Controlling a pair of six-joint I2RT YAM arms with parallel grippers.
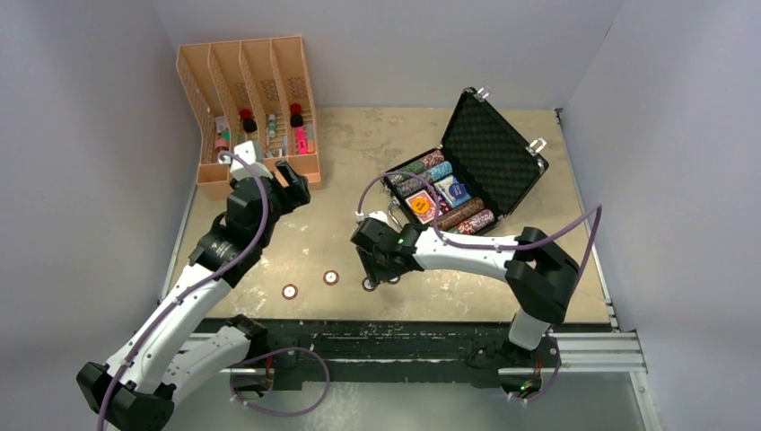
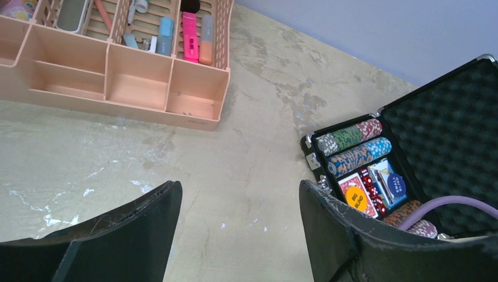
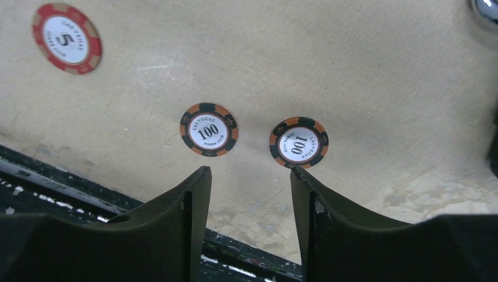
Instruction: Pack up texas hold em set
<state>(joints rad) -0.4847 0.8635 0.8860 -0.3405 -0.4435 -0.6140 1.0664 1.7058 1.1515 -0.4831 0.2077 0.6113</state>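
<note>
**Fig.** Counter [image 1: 359,153]: tan, worn board w/ pale blotches and scuffs. Black rail [image 1: 395,346] runs along the near edge. Plain pale grey walls [image 1: 386,45] close in the far side and both flanks.

**Task items.** Briefcase [image 1: 467,171]: far-R part of counter, set diagonally, lid raised, black foam lining showing. Inside are rows of coloured chips, a red deck [image 2: 347,183] partly under an orange disc, and red dice [image 2: 371,187]. Orange rack [image 1: 251,108]: far-L corner, well apart from briefcase. Four loose chips lie flat on the near-centre counter close to the rail, none touching: red 5 chip [image 3: 66,38], first 100 chip [image 3: 208,129], second 100 chip [image 3: 299,142], one other chip.

**Arms.** R jaws: spread, nothing between them, low over counter. The second 100 chip is just beside one fingertip [image 3: 305,200]. L jaws: spread wide, empty, above counter near the rack's front corner.

**Hidden or unclear.**
- Overhead view: one chip sits partly under the R wrist. Chip values are illegible and rack contents too small to name.
- L wrist view: the briefcase's near corner is covered by a finger [image 2: 352,247] and crossed by a purple cable [image 2: 446,201]. Lid and rack are cut by the frame.
- R wrist view: a silver object [image 3: 486,9] is clipped at the top corner, identity unclear.
</note>
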